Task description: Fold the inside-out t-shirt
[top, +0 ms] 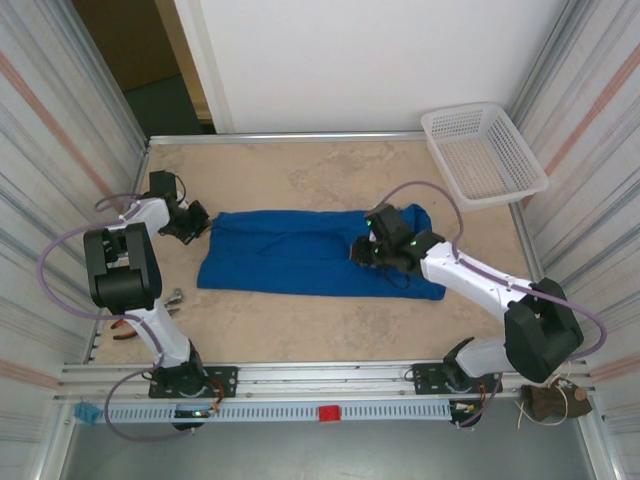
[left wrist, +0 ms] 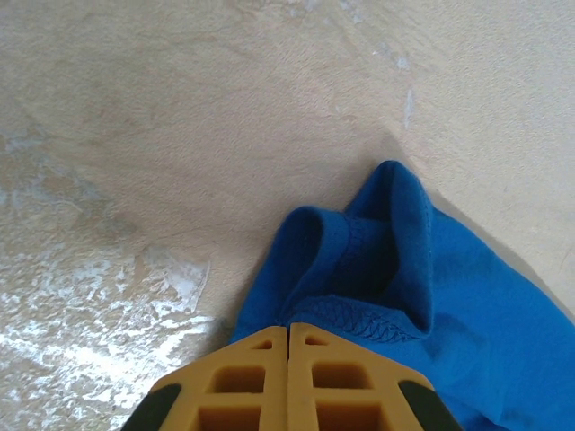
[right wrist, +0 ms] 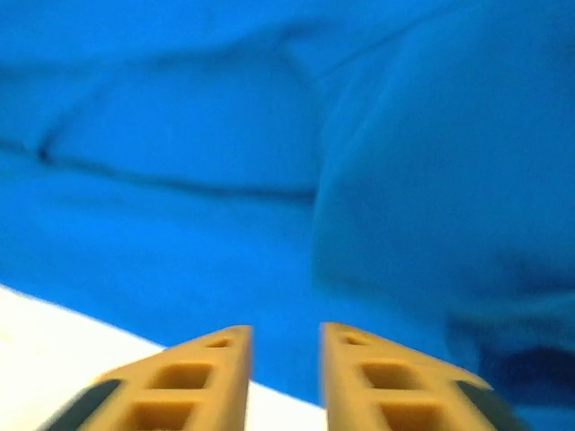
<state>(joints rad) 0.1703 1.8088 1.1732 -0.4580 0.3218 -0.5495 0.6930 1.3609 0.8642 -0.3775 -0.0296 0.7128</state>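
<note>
1. Top view: the royal-blue soft cloth t-shirt (top: 300, 255) lies in the middle of the frame as a long, fairly flat band on the beige mottled table (top: 300, 170). I judge that the lengthwise folding is about done and that the ends have yet to be folded across into a compact packet. My left pincer (top: 190, 222) sits at the band's left end. My right pincer (top: 365, 250) is over the rumpled right part. A white plastic lattice basket (top: 483, 152) stands well apart at the upper right. Sleeves, collar and any print are hard to make out, and my right arm covers part of the right end.

2. Left wrist view: my yellow fingers (left wrist: 252, 359) are pressed together at the bottom centre. A stitched hem bunches right at their tips and rises in a loop, so I judge that they pinch the shirt's edge. The nip itself is hidden behind the fingers. The cloth runs out of the frame at the lower right.

3. Right wrist view: my fingers stand spread at the bottom, with nothing between them. Blue cloth lies beyond, and a pale sliver of table shows at the lower left. The picture is blurred, so I cannot tell whether the tips touch the cloth.
</note>
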